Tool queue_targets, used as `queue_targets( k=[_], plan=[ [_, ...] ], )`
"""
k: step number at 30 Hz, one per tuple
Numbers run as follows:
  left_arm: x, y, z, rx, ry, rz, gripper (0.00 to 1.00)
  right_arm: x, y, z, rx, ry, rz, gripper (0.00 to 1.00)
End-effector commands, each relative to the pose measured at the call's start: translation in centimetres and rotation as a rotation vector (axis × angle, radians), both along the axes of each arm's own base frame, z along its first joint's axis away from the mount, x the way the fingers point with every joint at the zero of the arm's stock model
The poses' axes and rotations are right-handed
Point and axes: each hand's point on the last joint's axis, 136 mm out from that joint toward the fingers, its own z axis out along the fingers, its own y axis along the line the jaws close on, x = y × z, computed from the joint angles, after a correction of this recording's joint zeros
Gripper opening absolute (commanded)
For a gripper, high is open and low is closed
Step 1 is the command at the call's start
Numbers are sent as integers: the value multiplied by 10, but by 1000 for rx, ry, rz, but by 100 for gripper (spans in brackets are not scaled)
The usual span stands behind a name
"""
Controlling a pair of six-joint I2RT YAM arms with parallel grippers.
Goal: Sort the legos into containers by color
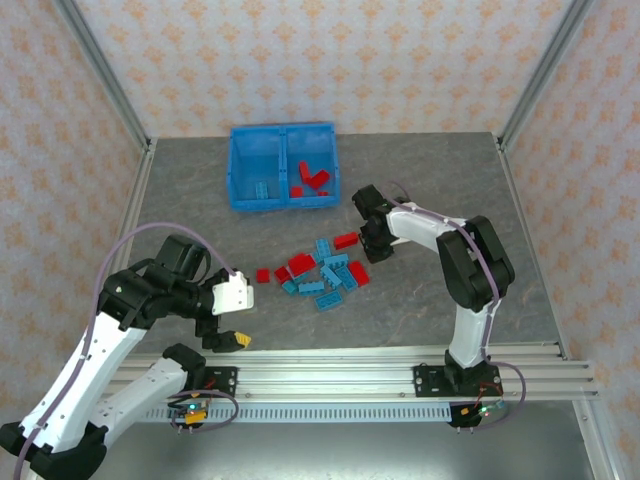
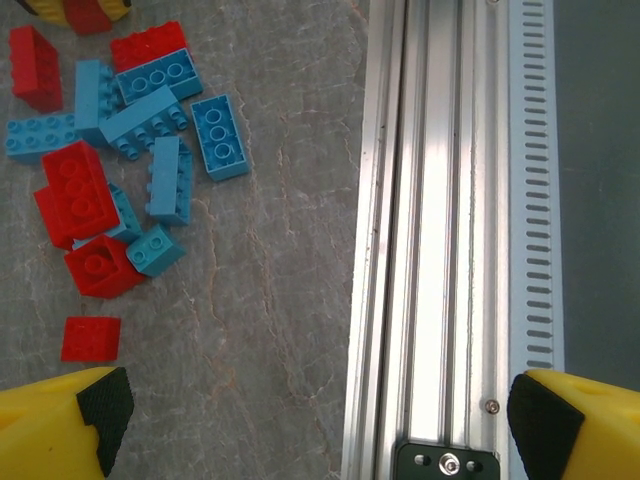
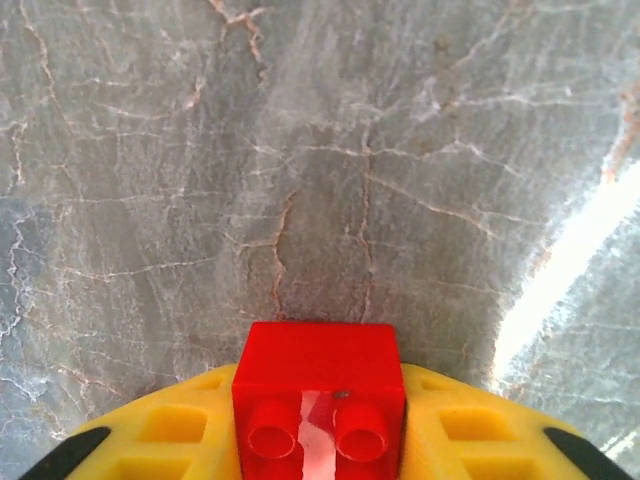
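right gripper (image 3: 320, 445): closed narrow on a red brick (image 3: 320, 385), which sits between its yellow fingers (image 3: 170, 440) with two studs toward the camera. Bare grey stone lies beyond at 12 o'clock. Whether the brick touches the surface cannot be told.
right arm (image 1: 440, 235): seen from above, it reaches in from 3 o'clock. Its tip points down just off the 2 o'clock edge of the pile (image 1: 322, 272).
left gripper (image 2: 310, 415): jaws wide and nothing between them. One yellow fingertip is over the stone at 7 o'clock and the other over the metal rail (image 2: 440, 200) at 5 o'clock.
left arm (image 1: 150, 290): its tip is at 8 o'clock of the pile, well apart from it and near the rail.
pile: loose red and light blue bricks mixed on the middle of the table (image 1: 450, 170), several touching or lying across each other.
lone red brick (image 1: 263, 275): flat on the table at 9 o'clock of the pile, apart from it.
bin (image 1: 283, 128): translucent blue, at 11 o'clock of the pile toward the back of the table. A central wall (image 1: 284, 165) splits it in two.
left compartment (image 1: 255, 155): light blue bricks (image 1: 262, 189) lie against its 6 o'clock wall and their number is unclear. The rest of the floor is bare.
right compartment (image 1: 325, 150): at 3 o'clock of the central wall. It holds a few red bricks (image 1: 312, 178) bunched in its nearer half, with no blue among them.
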Motion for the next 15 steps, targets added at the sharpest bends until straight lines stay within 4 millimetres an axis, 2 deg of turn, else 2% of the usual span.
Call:
queue_targets(
  k=[1, 2, 5, 7, 10, 13, 15],
  plan=[
    [7, -2, 7, -11, -46, 11, 100, 17, -3, 22, -52, -94, 90, 32],
    [9, -2, 10, -19, -65, 17, 100, 23, -2, 42, -73, -142, 128, 32],
    [24, -5, 24, -66, -169, 57, 100, 42, 10, 120, -152, -335, 283, 32],
    [37, -7, 33, -97, -248, 92, 100, 54, 35, 171, -174, -475, 405, 32],
    [53, -7, 42, -119, -335, 134, 100, 69, 84, 227, -183, -635, 582, 32],
    [63, -6, 49, -113, -377, 154, 100, 87, 122, 255, -205, -715, 690, 32],
    [65, -5, 51, -106, -390, 158, 100, 104, 136, 254, -219, -714, 702, 32]
  ],
)
